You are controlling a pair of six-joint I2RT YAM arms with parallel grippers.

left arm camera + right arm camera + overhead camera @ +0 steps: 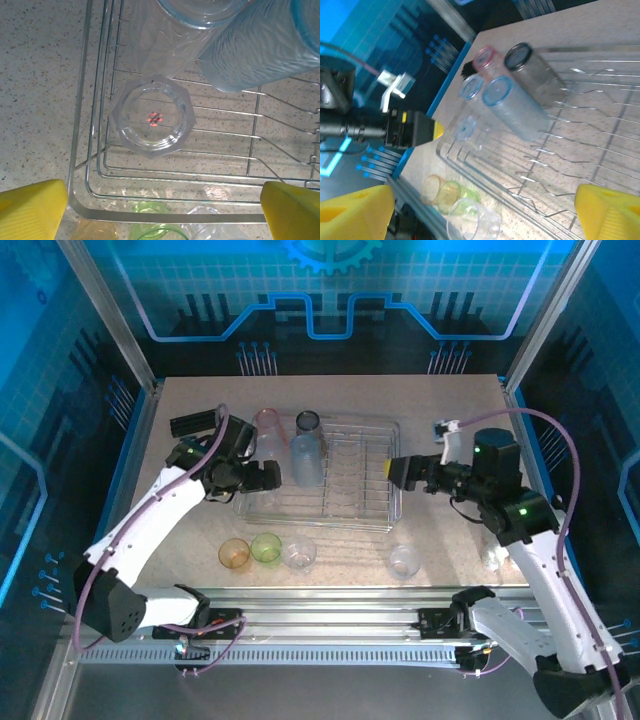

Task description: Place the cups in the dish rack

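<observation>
Now raise open L end effector [160, 200] straight above racked cup [154, 116]; send open R end effector [480, 207] to counter cup [404, 560], 5 o'clock of rack [80, 125].

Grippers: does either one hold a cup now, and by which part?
Nothing is held. The left gripper hangs open above a short clear cup in the dish rack; the right gripper is open and empty.
</observation>
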